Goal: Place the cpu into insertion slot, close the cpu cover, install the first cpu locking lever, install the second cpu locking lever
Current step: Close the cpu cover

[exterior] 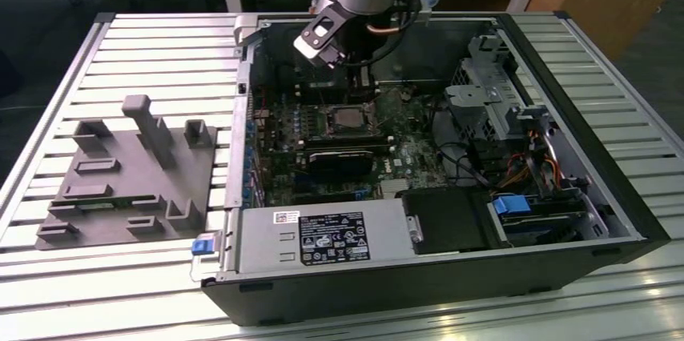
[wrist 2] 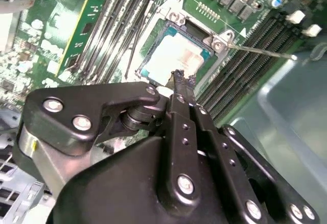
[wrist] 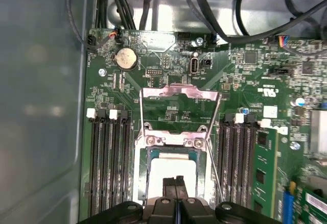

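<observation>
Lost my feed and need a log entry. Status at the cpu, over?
Gripper shut, tips just over the cpu. Cpu lies in socket. Cover open, flipped back. Nothing in the way.

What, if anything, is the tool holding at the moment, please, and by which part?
Nothing: the tool is shut and empty, with its tip at the edge of the cpu.
</observation>
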Tool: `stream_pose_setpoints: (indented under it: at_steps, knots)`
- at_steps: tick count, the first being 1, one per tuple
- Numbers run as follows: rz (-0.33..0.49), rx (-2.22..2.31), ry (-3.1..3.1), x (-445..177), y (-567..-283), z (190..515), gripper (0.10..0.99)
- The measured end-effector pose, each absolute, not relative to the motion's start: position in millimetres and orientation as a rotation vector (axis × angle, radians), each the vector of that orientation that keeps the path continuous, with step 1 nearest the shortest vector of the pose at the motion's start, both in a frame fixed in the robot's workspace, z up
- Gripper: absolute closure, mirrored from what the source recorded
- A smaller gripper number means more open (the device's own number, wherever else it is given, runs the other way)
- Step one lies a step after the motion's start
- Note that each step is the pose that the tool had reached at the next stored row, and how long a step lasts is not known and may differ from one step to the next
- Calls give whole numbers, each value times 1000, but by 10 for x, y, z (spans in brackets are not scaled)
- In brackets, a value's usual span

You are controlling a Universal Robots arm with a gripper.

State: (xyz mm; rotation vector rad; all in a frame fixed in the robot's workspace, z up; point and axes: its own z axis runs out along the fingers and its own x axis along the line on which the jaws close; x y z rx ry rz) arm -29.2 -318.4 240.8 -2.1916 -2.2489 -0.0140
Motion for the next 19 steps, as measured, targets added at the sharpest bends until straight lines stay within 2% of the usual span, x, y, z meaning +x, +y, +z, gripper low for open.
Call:
stream_pose_setpoints:
  at_steps: [6,19]
  knots:
    - [-13,-2192,-2249,-292,-3185,2631,969]
    - [-13,-2192,-2248,-164,-3315,2627,969]
